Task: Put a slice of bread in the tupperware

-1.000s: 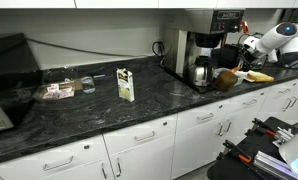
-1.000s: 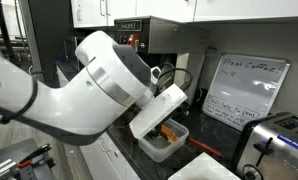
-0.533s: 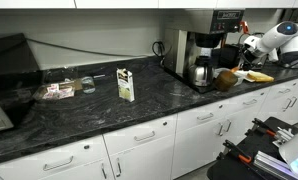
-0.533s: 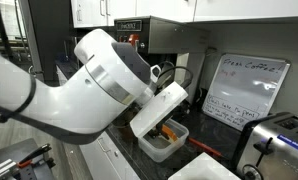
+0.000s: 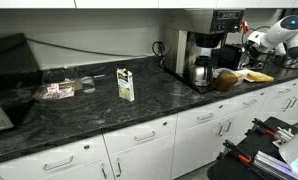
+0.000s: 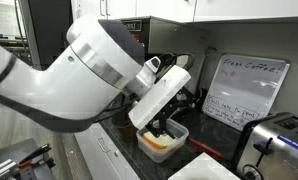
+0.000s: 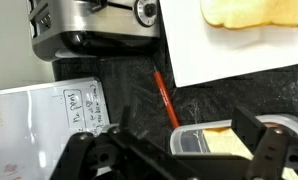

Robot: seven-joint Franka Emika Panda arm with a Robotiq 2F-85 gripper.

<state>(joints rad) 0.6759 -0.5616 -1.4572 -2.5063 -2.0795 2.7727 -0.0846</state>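
A clear tupperware point(image 7: 181, 142) sits on the dark counter with a yellowish-tan slice of bread point(image 7: 229, 148) lying flat inside. My gripper point(image 7: 186, 135) hovers just above it, its fingers wide apart and holding nothing. In an exterior view the tupperware point(image 6: 149, 152) holds the slice of bread point(image 6: 159, 141), with the gripper point(image 6: 167, 124) right over it. More bread point(image 7: 254, 10) lies on a white sheet point(image 7: 219, 55). In an exterior view the arm point(image 5: 282, 30) stands at the far right over a bread pile point(image 5: 257, 75).
A red pen point(image 7: 166, 100) lies beside the tupperware. A toaster point(image 7: 89, 25), a small whiteboard point(image 7: 49, 120) and a coffee machine point(image 5: 204, 45) stand nearby. A round dark brown lump point(image 5: 226, 80) sits by the coffee machine. A carton point(image 5: 125, 84) stands mid-counter.
The arm has risen and tilted up from the tupperware. The gripper now sits a little higher above the container, and the slice lies inside.
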